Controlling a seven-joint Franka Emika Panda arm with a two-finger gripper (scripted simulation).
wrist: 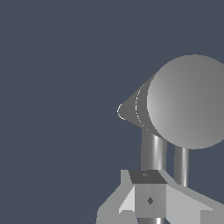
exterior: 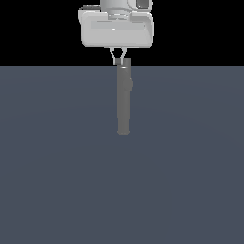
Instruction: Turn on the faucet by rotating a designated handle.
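We see the faucet (exterior: 124, 99) standing upright mid-tabletop (exterior: 57, 167), directly beneath our gripper (exterior: 120, 61), whose fingers sit narrowly spread at its cap. The wrist view shows the round cap end-on with two thin bars, one likely the handle (wrist: 153, 151), unseen in the exterior view.

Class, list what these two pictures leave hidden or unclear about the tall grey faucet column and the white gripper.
- Thin grey handle: exterior view, too small, behind the white gripper fingertips.
- Tall matte-grey faucet column: wrist view, cut off by the edge.
- Grip state: unclear in both views.
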